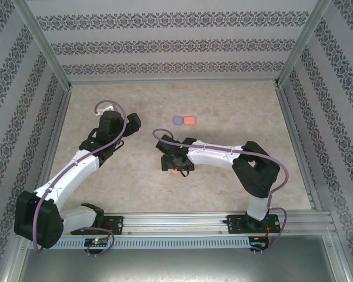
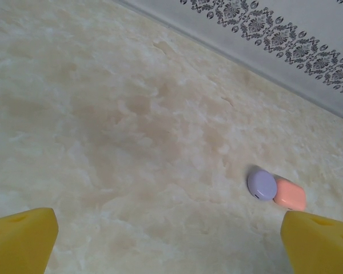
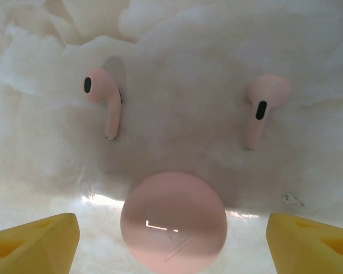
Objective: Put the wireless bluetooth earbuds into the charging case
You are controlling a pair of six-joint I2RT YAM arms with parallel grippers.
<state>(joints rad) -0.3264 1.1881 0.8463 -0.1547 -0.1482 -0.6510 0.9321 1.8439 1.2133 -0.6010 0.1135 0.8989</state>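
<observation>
Two pale salmon-pink earbuds (image 3: 104,96) (image 3: 264,98) lie loose on the marble tabletop, stems toward the camera. Just in front of them sits a round pink charging case (image 3: 173,222), closed, dome up. My right gripper (image 3: 171,242) is low over that case, open, with its yellow fingertips (image 3: 31,242) standing off either side of it and a gap on both sides. From above, the right gripper (image 1: 173,163) covers most of the pink case (image 1: 175,171). My left gripper (image 2: 168,245) is open and empty over bare table, left of the middle (image 1: 131,122).
A purple round case (image 2: 262,184) (image 1: 177,120) and an orange-pink oblong case (image 2: 290,194) (image 1: 189,120) lie touching, both closed, at mid-table beyond the grippers. Patterned walls (image 1: 176,41) enclose the table on three sides.
</observation>
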